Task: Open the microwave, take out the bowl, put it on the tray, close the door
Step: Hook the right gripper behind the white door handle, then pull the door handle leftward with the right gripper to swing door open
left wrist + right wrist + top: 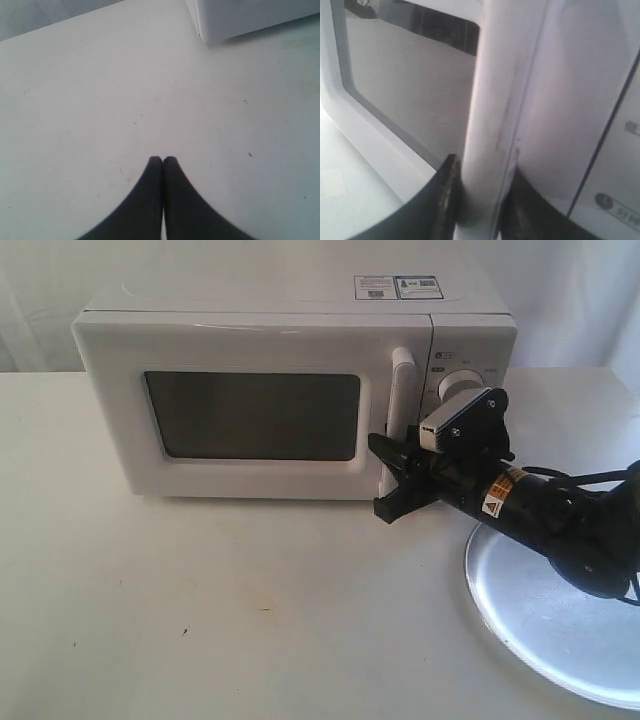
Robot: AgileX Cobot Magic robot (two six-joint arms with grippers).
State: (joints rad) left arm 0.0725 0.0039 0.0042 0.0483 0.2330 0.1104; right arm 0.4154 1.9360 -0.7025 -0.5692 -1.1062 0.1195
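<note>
The white microwave (pixel 250 330) stands at the back of the table, and its door (pixel 110 410) lies flat against the body. My right gripper (pixel 392 472) is at the low end of the vertical bar handle (pixel 402 390). In the right wrist view the handle (pixel 490 100) runs between the two black fingers (pixel 445 190), and the right gripper (pixel 482 192) is shut on it. The silver tray (pixel 540 620) lies at the front right, under the right arm. My left gripper (pixel 163 159) is shut on nothing above bare table, with a microwave corner (pixel 240 17) ahead of it. The bowl is hidden.
The white table (pixel 200 610) stretches in front of the microwave. Dials (pixel 460 385) sit on the panel right of the handle, behind the right wrist camera housing. A black cable (pixel 590 480) trails from the right arm. The left arm is outside the exterior view.
</note>
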